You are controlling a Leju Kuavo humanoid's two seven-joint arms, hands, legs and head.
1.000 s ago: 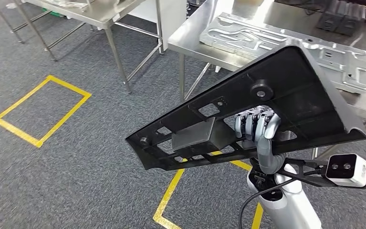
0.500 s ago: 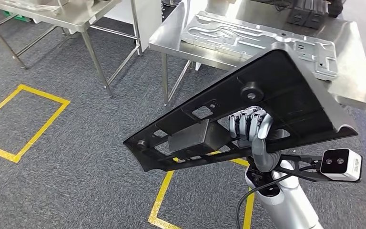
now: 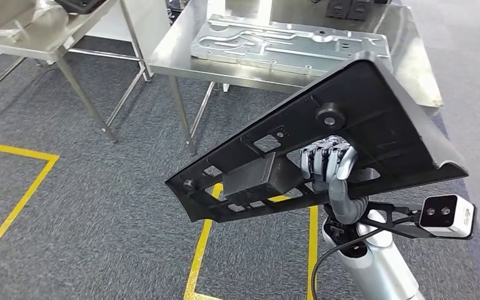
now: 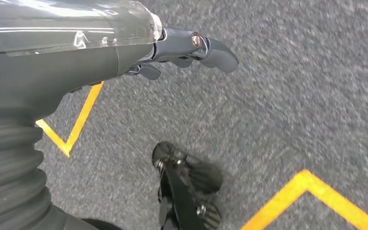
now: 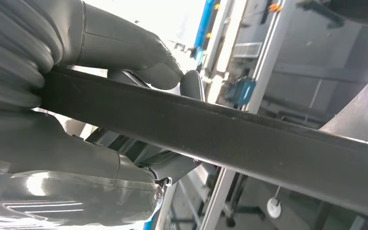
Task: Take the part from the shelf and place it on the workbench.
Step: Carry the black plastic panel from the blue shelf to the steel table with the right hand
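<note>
My right hand [image 3: 328,162] grips a large black triangular plastic part [image 3: 362,119] by its lower ribbed edge and holds it up, tilted, low in the head view. In the right wrist view the thumb [image 5: 124,43] and fingers clamp the part's dark edge [image 5: 230,139]. Beyond the part stands the steel workbench [image 3: 181,62] with a silver stamped metal plate [image 3: 287,37] lying on it. My left hand [image 4: 191,45] hangs over the grey carpet with its fingers loosely apart and nothing in them.
A second steel table [image 3: 44,44] stands at the far left on thin legs. Yellow tape marks [image 3: 197,256] run over the grey carpet [image 3: 100,187]. Dark boxes [image 3: 350,7] sit at the workbench's far end. A white wrist camera [image 3: 447,215] juts out beside my right arm.
The whole picture has shifted: the workbench and tables now lie further left and more centred ahead. The black part stays in my right hand at the same tilt.
</note>
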